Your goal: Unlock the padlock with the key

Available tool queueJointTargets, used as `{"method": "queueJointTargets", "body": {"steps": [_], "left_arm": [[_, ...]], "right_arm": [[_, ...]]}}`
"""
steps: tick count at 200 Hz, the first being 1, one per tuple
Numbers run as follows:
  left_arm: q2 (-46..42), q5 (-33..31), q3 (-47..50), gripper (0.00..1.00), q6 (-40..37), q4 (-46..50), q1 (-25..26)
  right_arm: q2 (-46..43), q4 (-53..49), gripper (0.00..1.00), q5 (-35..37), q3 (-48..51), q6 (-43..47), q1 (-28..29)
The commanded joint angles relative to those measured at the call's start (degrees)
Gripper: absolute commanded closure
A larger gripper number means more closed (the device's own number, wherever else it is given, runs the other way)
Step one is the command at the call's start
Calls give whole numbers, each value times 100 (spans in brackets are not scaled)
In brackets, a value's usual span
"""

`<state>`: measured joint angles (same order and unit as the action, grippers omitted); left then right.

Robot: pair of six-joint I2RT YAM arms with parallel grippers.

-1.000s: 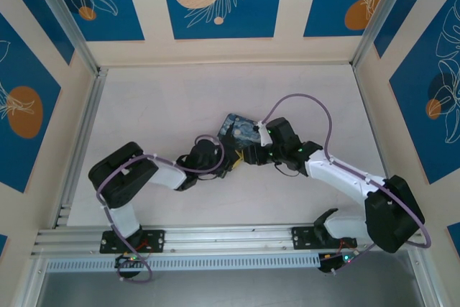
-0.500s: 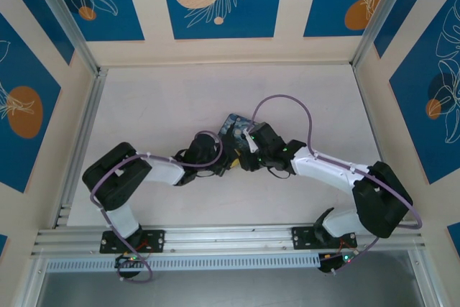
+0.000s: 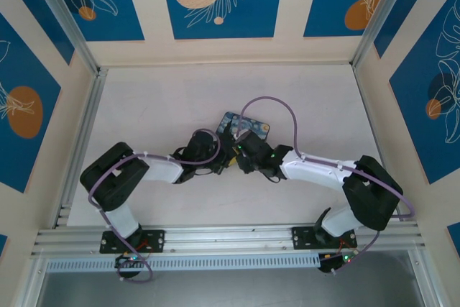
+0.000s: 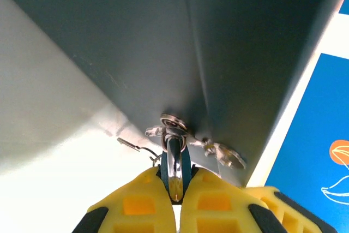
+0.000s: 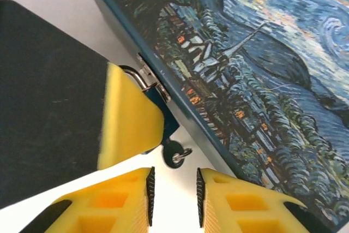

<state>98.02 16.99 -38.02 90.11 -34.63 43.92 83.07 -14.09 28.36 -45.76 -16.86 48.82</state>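
— Where's the padlock (image 4: 174,159)?
— Mid-worktop (image 3: 158,98), hanging at the near edge of the painted tin (image 3: 251,126). My left tool (image 4: 175,181) is pinched tight on its body, and the shackle runs up through the tin's latch.
— And your right?
— My right tool (image 5: 172,192) sits just short of the padlock's lower end. Its tips are a narrow slit apart with nothing between them. A small round piece with a ring (image 5: 176,154) hangs there; I can't tell what it is.
— Room to move?
— Tight at the latch. The tools are nose to nose, the left one's yellow finger just beside my right tips. Open worktop far, left and right, with the walls well off.
— Count?
— One tin, one padlock, two tools.
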Motion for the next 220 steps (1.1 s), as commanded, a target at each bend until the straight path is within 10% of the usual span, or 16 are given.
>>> {"method": "queueJointTargets", "body": {"steps": [1,65,140,220], "left_arm": [[-305,353,-188,100,7,-240,-29],[-328,324,-188,100,-53,-198,-37],[-246,159,-57,100,-30,-562,-54],[-179,93,1,100,21,-768,-60]], "right_arm": [[-112,277,71,535,279,-80,-15],[-1441,162,66,-811,549,-1112,-151],[-1873,686,50,-2360,1028,-4581,-421],[-2420,2206,53,-1154,2285,-6658,-331]]}}
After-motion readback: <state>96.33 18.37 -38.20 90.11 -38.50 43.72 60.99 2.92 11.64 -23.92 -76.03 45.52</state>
